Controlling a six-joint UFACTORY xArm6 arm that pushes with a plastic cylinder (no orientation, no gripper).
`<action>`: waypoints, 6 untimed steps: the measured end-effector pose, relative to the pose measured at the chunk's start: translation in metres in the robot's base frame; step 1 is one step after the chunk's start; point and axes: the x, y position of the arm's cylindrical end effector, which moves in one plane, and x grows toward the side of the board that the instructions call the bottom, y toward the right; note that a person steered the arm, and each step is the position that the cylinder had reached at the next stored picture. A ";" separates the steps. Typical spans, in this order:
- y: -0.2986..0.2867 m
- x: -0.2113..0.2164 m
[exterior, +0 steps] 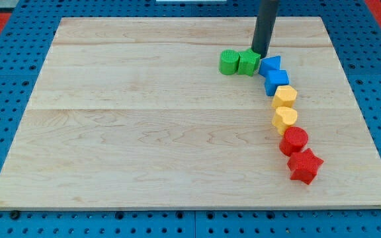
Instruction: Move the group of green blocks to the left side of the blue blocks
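Two green blocks sit side by side near the board's top right: a round green block [229,62] and a green block with a more angular shape [248,63]. Directly to their right lie two blue blocks, one angular [270,65] and a blue cube-like one [277,81] below it. The right green block touches or nearly touches the upper blue block. My tip [258,53] stands just above the gap between the right green block and the upper blue block, close to both. The rod rises to the view's top.
Below the blue blocks a curved row runs down the right side: a yellow block [284,96], a yellow heart-like block [285,119], a red round block [294,141] and a red star [305,165]. The wooden board [144,132] lies on a blue pegboard.
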 end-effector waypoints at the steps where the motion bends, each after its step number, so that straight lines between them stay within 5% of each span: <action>1: -0.019 0.014; 3: -0.076 0.015; 6: -0.027 0.067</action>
